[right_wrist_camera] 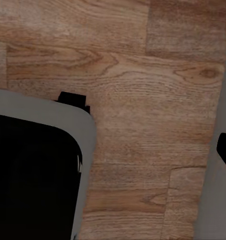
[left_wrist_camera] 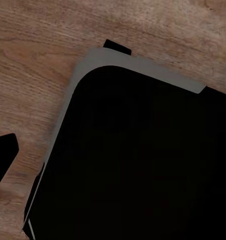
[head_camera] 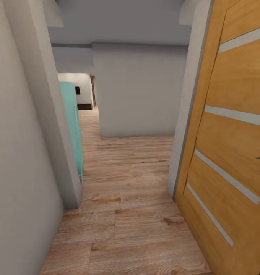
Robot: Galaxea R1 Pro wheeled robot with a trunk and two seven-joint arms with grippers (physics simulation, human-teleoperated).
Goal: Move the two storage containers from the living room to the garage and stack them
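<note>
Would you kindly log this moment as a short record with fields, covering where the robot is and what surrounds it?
location: narrow hallway with a light wood plank floor
right side: open honey-coloured wooden door with pale horizontal stripes
left side: plain grey wall corner, with a tall mint-green appliance behind it
ahead: grey wall block; a lit opening with a white wall beyond, at far left
wrist views: plank floor and a dark rounded body with a grey rim
end effectors: open or shut cannot be told
storage containers: none to log
</note>
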